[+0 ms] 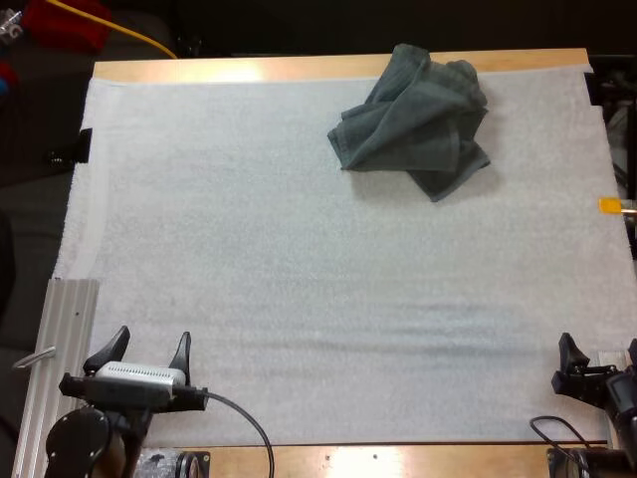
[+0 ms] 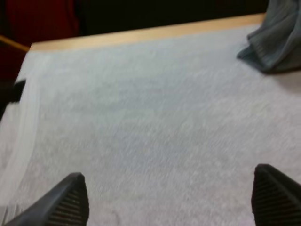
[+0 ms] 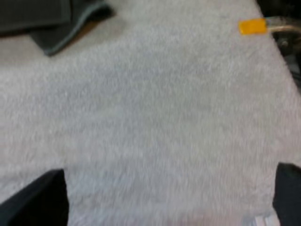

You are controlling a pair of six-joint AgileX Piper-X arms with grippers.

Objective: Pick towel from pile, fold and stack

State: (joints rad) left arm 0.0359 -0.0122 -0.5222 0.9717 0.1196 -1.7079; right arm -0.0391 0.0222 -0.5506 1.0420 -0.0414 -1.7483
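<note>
A crumpled dark grey-green towel [image 1: 416, 119] lies on the white mat [image 1: 299, 259] at the far side, right of centre. My left gripper [image 1: 145, 352] rests over the mat's near left corner, open, with nothing between its fingers [image 2: 66, 200]. My right gripper [image 1: 597, 351] sits at the near right edge of the mat, also open, fingers [image 3: 40, 197] wide apart over bare mat. A corner of the towel [image 2: 277, 40] shows far ahead of the left gripper, and its edge [image 3: 56, 23] lies far ahead of the right gripper. Both grippers are well away from the towel.
A ribbed metal rail [image 1: 62, 349] runs along the table's near left side beside my left arm. The wooden table edge [image 1: 299, 68] borders the mat at the far side. Bare mat spreads between the grippers and the towel.
</note>
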